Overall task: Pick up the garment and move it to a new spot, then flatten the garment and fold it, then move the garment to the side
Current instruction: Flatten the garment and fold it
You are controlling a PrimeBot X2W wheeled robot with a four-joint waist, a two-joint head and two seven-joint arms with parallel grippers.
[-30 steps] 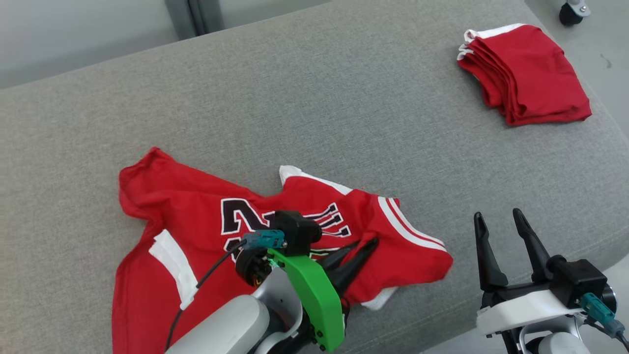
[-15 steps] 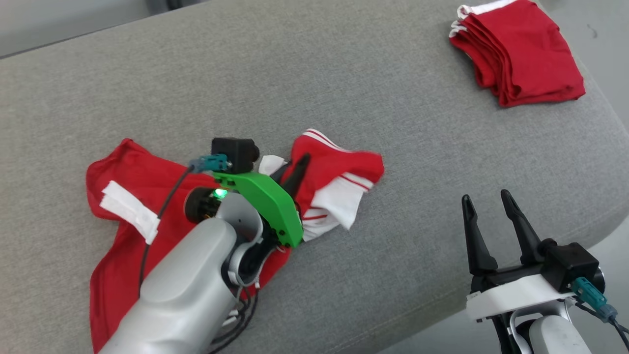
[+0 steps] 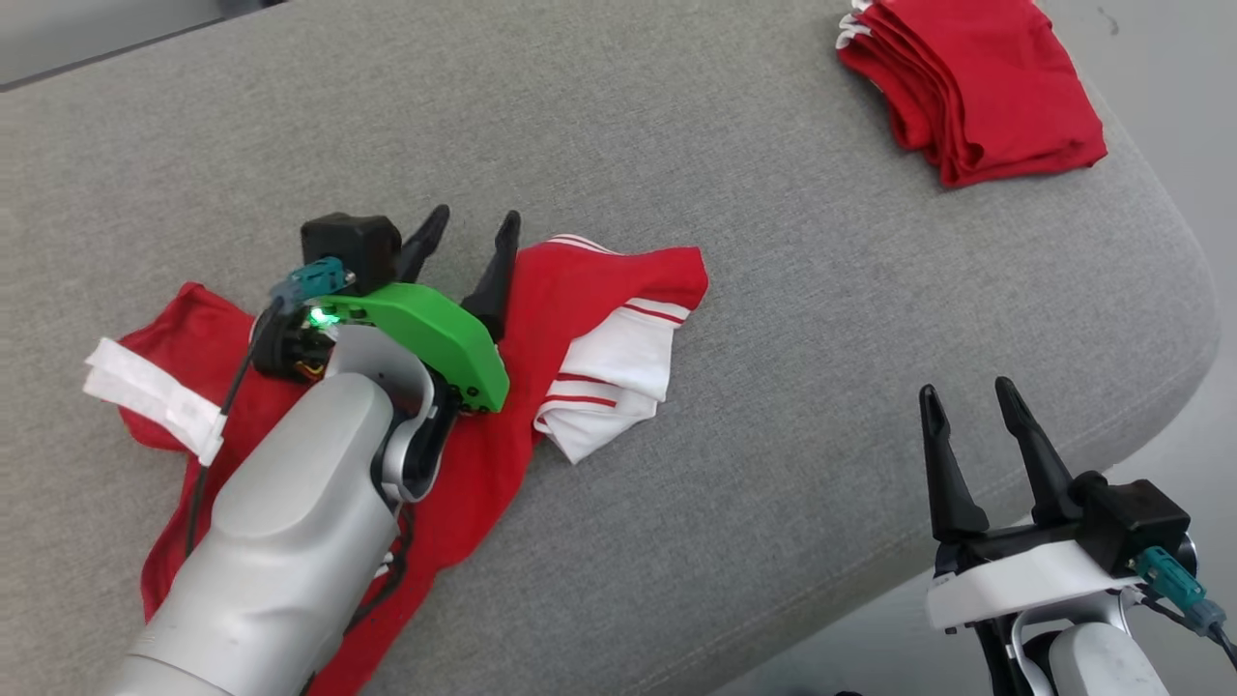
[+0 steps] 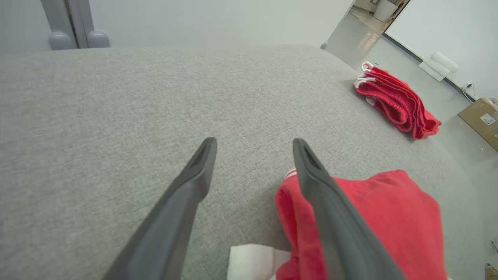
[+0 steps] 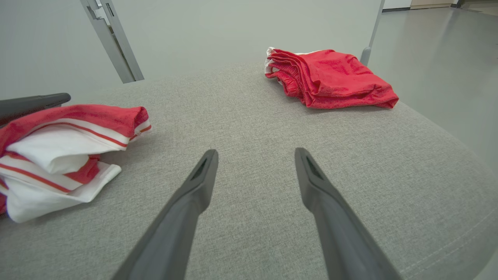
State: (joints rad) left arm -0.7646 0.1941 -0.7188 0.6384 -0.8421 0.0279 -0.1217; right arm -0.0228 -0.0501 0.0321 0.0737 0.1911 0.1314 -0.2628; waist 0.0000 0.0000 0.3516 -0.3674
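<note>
The red garment [image 3: 589,290] lies crumpled on the grey cushion [image 3: 734,193], toward its front and left of centre; a red flap is doubled over white panels with red stripes [image 3: 604,382].

The left gripper [image 3: 474,217] hangs over the garment's far edge with its 2 fingers spread wide and nothing between them; in the left wrist view mostly bare grey fabric shows in the gap of the left gripper [image 4: 254,142], with a bit of the garment at the bottom, while the finger on that view's right runs along the folded red edge [image 4: 373,210]; whether it touches the cloth cannot be told.

The pale left forearm [image 3: 280,541] crosses the near part of the garment.

The right gripper [image 3: 967,388] sits at the cushion's front right edge, well apart from the garment, jaws wide and empty.

A folded pile of red cloth [image 3: 976,87] rests at the far right corner of the cushion.
</note>
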